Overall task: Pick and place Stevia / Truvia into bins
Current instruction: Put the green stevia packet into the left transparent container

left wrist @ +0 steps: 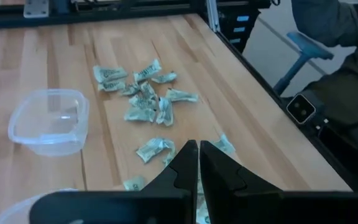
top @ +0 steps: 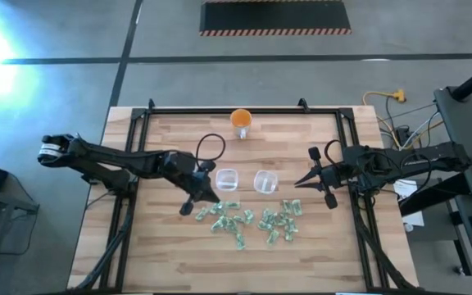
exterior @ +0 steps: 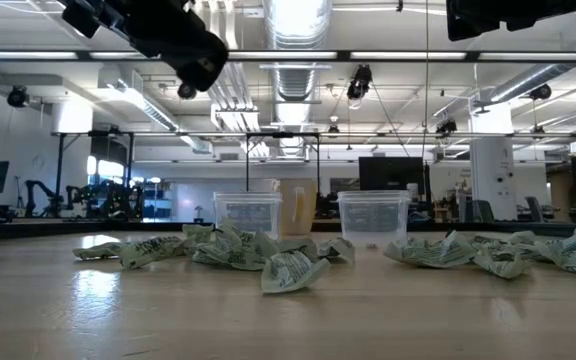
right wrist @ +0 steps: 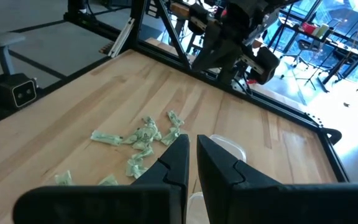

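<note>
Several small green-and-white Stevia sachets (top: 252,221) lie flat and crumpled in a loose scatter on the wooden table, near of the bins; they also show in the low view (exterior: 288,268). Two clear squarish bins stand upright side by side, the left one (top: 227,179) and the right one (top: 265,180). My left gripper (top: 207,192) hovers above the table just left of the left bin, shut and holding nothing (left wrist: 198,155). My right gripper (top: 299,181) hovers right of the right bin, shut as well (right wrist: 192,149). Sachets (right wrist: 143,134) lie beyond its fingers.
An orange cup (top: 241,121) stands near the table's far edge, behind the bins. A black frame (top: 220,109) runs round the table. Bare wood lies along the near edge and to the left of the sachets. Cables (top: 383,106) and equipment sit off the right side.
</note>
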`<state>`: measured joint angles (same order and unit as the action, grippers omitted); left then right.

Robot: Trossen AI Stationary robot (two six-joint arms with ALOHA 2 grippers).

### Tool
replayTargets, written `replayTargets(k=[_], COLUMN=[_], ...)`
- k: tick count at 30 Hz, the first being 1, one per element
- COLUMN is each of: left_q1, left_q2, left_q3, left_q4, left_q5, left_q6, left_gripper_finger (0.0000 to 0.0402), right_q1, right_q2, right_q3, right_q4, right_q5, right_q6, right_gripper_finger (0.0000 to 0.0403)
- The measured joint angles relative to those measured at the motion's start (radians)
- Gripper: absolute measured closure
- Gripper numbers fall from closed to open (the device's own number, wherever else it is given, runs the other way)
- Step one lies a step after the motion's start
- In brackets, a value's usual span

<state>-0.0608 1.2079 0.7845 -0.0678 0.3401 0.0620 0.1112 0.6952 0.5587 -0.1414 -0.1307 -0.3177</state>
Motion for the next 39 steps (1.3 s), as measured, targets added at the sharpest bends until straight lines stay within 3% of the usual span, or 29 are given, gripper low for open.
replayTargets(k=[6, 14, 16, 20, 22, 31, 39], left_q1=[0.0, -0.005, -0.033, -0.141, -0.185, -0.3, -0.414], left_q2=[0.003, 0.085, 0.115, 0.179, 0.203, 0.205, 0.168], left_q3=[0.0, 0.023, 0.053, 0.072, 0.073, 0.075, 0.075], left_q4=[0.008, -0.08, -0.18, -0.31, -0.316, -0.309, -0.311], left_q5=[-0.022, -0.242, -0.396, -0.803, -0.89, -0.926, -0.889], left_q6=[0.0, 0.032, 0.03, 0.026, 0.025, -0.022, -0.135], left_gripper_finger=[0.0402, 0.0402, 0.0402, 0.0402, 0.0402, 0.0402, 0.0396], right_q1=[0.0, 0.0, 0.0, 0.0, 0.0, 0.0, 0.015], right_q2=[0.0, 0.0, 0.0, 0.0, 0.0, 0.0, 0.0], right_q3=[0.0, 0.0, 0.0, 0.0, 0.0, 0.003, 0.003], right_q4=[-0.001, -0.001, -0.002, -0.002, -0.002, 0.0, -0.032], right_q5=[0.0, 0.002, 0.002, 0.002, 0.002, 0.002, 0.001], right_q6=[0.0, 0.003, 0.002, 0.003, 0.002, -0.004, 0.029], right_gripper_finger=[0.038, 0.038, 0.038, 0.0381, 0.038, 0.038, 0.0379])
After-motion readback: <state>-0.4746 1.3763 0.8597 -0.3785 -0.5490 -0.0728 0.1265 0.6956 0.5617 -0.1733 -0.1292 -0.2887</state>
